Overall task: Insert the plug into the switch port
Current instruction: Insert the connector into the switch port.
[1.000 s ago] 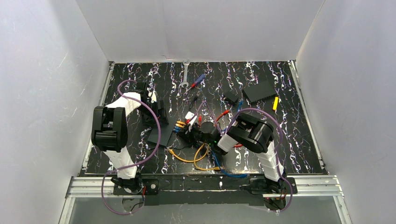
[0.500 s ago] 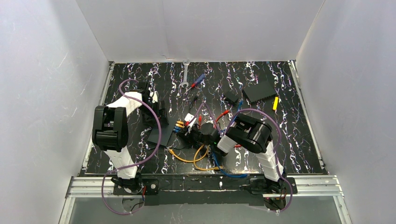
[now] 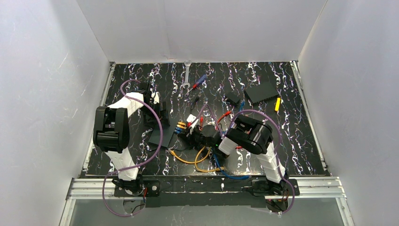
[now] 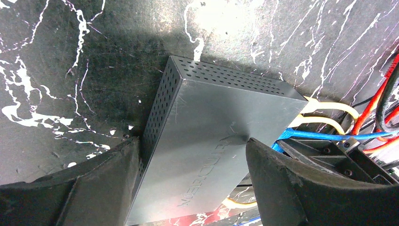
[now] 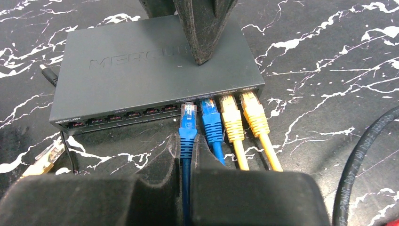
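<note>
The switch (image 5: 131,70) is a flat black box lying on the marbled table, its row of ports facing my right wrist. My right gripper (image 5: 188,139) is shut on the blue plug (image 5: 188,120). The plug's clear tip sits at the mouth of the port just left of a seated blue plug (image 5: 211,117); how deep it reaches I cannot tell. Two yellow plugs (image 5: 242,117) are seated further right. My left gripper (image 4: 192,141) stands wide over the switch (image 4: 207,127), one finger (image 4: 94,183) against its perforated side, the other fingertip (image 5: 202,33) resting on its top face.
Orange, red and blue cables (image 3: 200,160) loop on the table in front of the switch (image 3: 159,135). At the back lie a wrench (image 3: 187,75), a screwdriver (image 3: 198,82), a small black block (image 3: 232,98), a plain black slab (image 3: 261,92) and a yellow piece (image 3: 277,103). White walls enclose three sides.
My right arm has shifted a little to the left, carrying the blue plug toward the switch. The left arm and the switch have stayed put.
</note>
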`<state>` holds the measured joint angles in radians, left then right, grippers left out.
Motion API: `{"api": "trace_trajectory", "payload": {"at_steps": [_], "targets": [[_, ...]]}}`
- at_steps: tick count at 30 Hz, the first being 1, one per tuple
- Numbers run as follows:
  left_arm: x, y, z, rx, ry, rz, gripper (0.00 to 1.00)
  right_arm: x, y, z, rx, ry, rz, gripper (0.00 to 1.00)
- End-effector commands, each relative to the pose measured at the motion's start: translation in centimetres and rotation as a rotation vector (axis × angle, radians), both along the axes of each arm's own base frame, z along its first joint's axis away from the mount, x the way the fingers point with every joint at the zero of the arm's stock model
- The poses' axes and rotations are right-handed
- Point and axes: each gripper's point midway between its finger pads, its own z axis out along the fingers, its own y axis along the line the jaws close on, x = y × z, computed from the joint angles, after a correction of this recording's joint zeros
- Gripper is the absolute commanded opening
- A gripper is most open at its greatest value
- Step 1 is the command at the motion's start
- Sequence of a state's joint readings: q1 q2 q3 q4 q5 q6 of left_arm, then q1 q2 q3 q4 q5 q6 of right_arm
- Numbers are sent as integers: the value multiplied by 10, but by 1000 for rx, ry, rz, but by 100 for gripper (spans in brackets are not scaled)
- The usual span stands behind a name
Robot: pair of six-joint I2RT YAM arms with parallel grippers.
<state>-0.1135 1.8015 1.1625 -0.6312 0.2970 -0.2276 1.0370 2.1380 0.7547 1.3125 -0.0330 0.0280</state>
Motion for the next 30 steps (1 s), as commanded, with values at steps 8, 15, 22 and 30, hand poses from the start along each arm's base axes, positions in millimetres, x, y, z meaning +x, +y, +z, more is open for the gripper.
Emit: {"api": "trace_trajectory", "payload": {"at_steps": [8, 15, 22, 30], "targets": [[-21, -15, -6, -39, 95, -35, 79, -11, 25, 31, 170, 45, 58, 1], [-22, -15, -7, -35, 100, -41, 79, -9, 24, 36, 120, -88, 92, 1], [-22, -14, -6, -32, 103, -47, 79, -4, 21, 37, 39, -266, 115, 1], [-25, -14, -10, -34, 123, -51, 79, -2, 20, 42, 26, -331, 115, 1]]}}
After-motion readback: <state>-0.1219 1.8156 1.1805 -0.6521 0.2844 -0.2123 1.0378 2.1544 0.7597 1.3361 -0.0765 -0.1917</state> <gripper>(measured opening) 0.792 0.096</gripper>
